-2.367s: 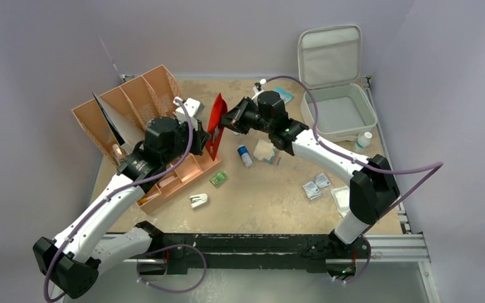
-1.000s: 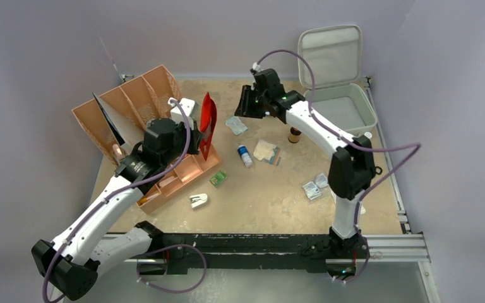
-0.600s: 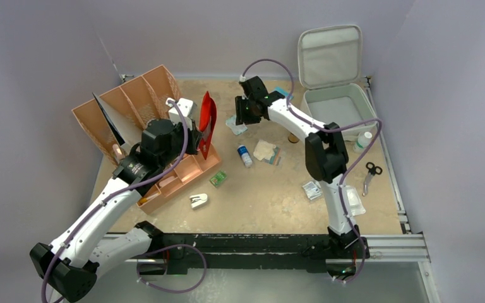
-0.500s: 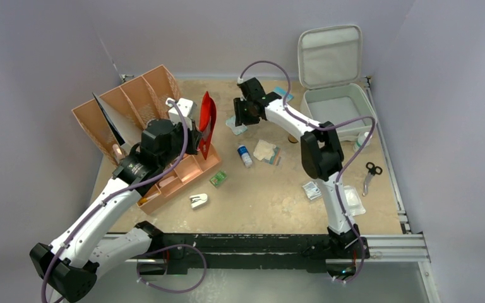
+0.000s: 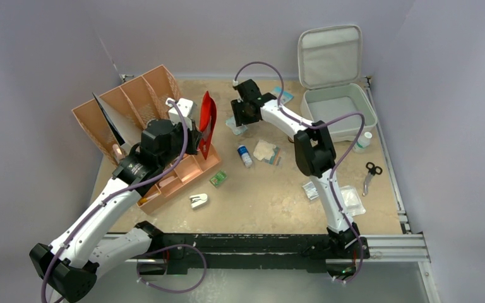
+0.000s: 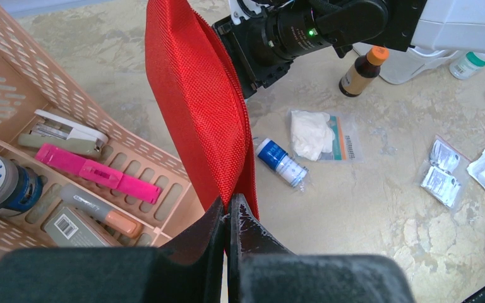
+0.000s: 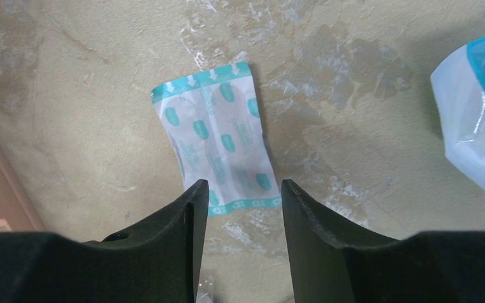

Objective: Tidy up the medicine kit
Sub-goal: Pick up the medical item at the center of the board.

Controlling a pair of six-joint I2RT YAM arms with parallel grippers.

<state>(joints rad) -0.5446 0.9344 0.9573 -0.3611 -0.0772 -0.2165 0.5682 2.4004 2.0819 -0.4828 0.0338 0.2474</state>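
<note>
The medicine kit [image 5: 340, 115], a light grey hard case, lies at the back right with its lid [image 5: 328, 55] raised. My left gripper [image 6: 228, 214] is shut on the lower edge of a red fabric pouch [image 6: 199, 95], holding it upright beside the tan tray. The pouch [image 5: 207, 123] also shows in the top view. My right gripper [image 7: 244, 189] hangs open just above the table at a white-and-teal flat packet [image 7: 218, 145]. The near end of the packet lies between the fingertips. Nothing is gripped. From above, this gripper [image 5: 239, 120] is left of the kit.
Tan divided organizer trays [image 5: 132, 104] stand at the left, one holding a pink marker [image 6: 98, 173]. On the table lie a blue-white vial [image 5: 245, 155], a gauze bag [image 5: 266, 151], a brown bottle [image 6: 360, 71], a white bottle [image 5: 364, 140], scissors [image 5: 370, 173] and small packets [image 5: 312, 189].
My right arm has come down over the teal packet with its jaws widening. The left gripper has kept the red pouch still.
</note>
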